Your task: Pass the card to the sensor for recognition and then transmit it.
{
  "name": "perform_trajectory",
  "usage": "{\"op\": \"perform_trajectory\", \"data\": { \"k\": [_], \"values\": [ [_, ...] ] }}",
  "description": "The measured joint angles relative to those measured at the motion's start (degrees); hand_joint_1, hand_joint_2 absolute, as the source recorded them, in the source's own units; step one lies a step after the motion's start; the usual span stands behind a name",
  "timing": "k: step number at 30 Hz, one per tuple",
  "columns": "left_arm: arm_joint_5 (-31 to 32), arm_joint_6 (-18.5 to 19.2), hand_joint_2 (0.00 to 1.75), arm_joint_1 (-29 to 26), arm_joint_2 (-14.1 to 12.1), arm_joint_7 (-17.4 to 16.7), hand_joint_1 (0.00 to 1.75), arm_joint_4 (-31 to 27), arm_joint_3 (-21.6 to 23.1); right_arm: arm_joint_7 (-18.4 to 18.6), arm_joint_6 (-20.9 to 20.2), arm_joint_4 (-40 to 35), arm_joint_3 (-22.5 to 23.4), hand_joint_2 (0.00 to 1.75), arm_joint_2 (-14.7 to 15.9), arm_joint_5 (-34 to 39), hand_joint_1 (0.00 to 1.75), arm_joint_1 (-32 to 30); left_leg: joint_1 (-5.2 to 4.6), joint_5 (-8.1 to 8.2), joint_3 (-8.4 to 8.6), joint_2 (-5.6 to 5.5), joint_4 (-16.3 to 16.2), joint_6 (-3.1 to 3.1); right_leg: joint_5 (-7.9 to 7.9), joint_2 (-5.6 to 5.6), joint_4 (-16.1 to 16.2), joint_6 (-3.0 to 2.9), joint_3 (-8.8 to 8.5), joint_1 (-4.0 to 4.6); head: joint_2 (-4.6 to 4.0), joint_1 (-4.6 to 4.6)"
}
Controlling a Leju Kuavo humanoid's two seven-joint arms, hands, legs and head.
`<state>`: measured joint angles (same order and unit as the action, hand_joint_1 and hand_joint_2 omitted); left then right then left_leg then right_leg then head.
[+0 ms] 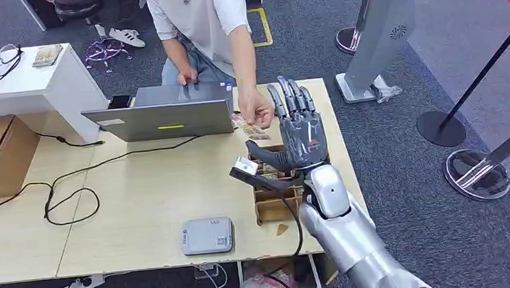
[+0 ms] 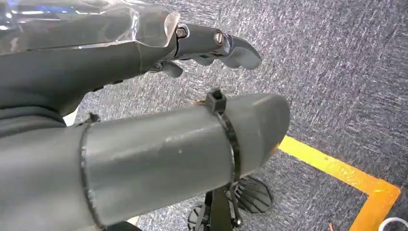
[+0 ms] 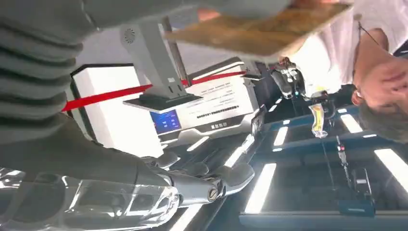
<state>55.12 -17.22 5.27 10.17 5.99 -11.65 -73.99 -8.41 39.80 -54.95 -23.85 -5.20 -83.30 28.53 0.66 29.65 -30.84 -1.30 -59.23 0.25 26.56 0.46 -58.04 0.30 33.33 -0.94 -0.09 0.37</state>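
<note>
A person's hand holds a brownish card just left of my right hand, above the table's far right. My right hand is raised with its fingers straight and spread and its thumb out to the left, holding nothing. In the right wrist view the card hovers over the palm, apart from my fingers. The grey sensor box lies near the table's front edge. My left hand hangs over grey carpet and holds nothing.
A wooden card organiser sits under my right forearm. An open laptop stands at the back, the person behind it. A black cable loops across the left of the table. Stanchion bases stand on the right.
</note>
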Motion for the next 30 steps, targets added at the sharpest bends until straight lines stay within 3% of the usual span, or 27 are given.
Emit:
{"op": "perform_trajectory", "data": {
  "k": [22,23,24,25,26,30],
  "values": [
    [0.55,0.02,0.00,0.00,-0.20,-0.63,0.00,0.00,0.96,-3.78,0.04,2.51,2.82,1.75,0.00,1.73,0.02,0.48,0.00,0.00,-0.02,0.00,0.00,0.00,0.00,0.00,0.00,0.00,0.01,0.00,0.00,0.00],
    [0.55,0.00,0.00,0.00,-0.20,-0.66,0.00,0.00,0.96,-3.87,0.02,2.67,2.82,1.75,0.00,1.75,0.31,0.53,0.00,0.00,-0.02,0.00,0.00,0.00,0.00,0.00,0.00,0.00,0.01,0.00,0.00,-0.02],
    [0.55,0.00,0.00,0.00,-0.22,-0.72,0.00,0.00,0.96,-4.04,0.02,2.76,2.82,1.75,0.00,1.79,0.31,0.55,0.00,0.00,-0.02,0.00,0.00,0.00,0.00,0.00,0.00,0.00,0.01,0.00,0.00,-0.02],
    [0.55,0.00,0.00,0.00,-0.22,-0.81,0.00,0.00,0.96,-4.18,0.02,2.80,2.84,1.75,0.00,1.81,1.54,0.56,0.00,0.00,-0.02,0.00,0.00,0.00,0.00,0.00,0.00,0.00,0.01,0.00,0.00,-0.02],
    [0.55,0.00,0.00,0.00,-0.22,-0.85,0.00,0.00,0.96,-4.24,0.02,2.84,2.84,1.75,0.00,1.86,1.75,0.58,0.00,0.00,-0.02,0.00,0.00,0.00,0.00,0.00,0.00,0.00,0.01,0.00,0.00,-0.02],
    [0.57,0.00,0.00,0.00,-0.22,-1.07,0.00,0.00,0.96,-4.35,0.02,3.02,2.95,1.75,0.00,1.88,1.75,0.63,0.00,0.00,-0.02,0.00,0.00,0.00,0.00,0.00,0.00,0.00,0.01,0.00,0.00,-0.02]
  ]
}}
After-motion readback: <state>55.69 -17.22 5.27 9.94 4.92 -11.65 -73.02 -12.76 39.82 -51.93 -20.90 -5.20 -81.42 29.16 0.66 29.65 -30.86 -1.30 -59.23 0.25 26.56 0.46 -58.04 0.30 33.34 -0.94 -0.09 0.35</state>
